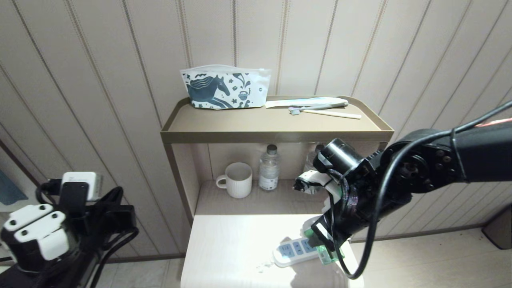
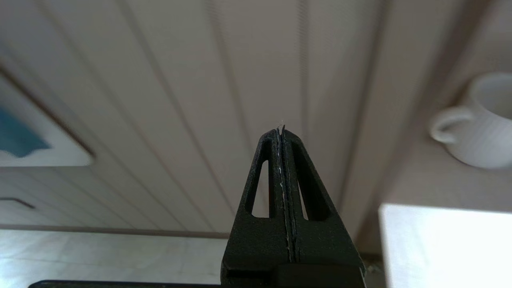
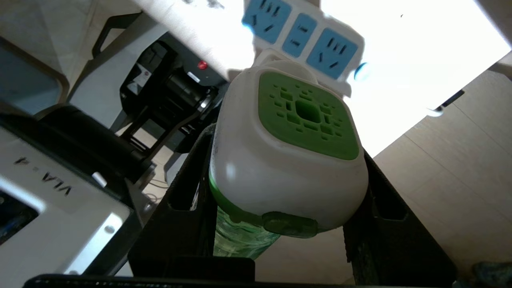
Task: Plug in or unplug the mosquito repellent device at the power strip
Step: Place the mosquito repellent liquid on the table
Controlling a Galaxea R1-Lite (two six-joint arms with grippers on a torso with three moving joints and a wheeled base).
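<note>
My right gripper (image 3: 286,160) is shut on the mosquito repellent device (image 3: 288,152), with its black fingers (image 3: 188,188) on either side of the white head. The green vented face points toward the wrist camera and the translucent green bottle (image 3: 240,236) hangs behind it. The device (image 1: 329,255) sits at the right end of the white power strip (image 1: 292,251), over the table's front right edge. Its plug side is hidden, so I cannot tell whether it is seated. Bluish outlets on the power strip (image 3: 304,36) show just past the head. My left gripper (image 2: 282,132) is shut and empty, out to the left of the table.
A white mug (image 1: 239,180) and a clear water bottle (image 1: 269,168) stand in the shelf recess behind the table top (image 1: 224,248). On the shelf's upper tray (image 1: 276,136) lie a horse-print pouch (image 1: 224,88) and a toothbrush set (image 1: 320,106). The left arm (image 1: 36,232) is low at the left.
</note>
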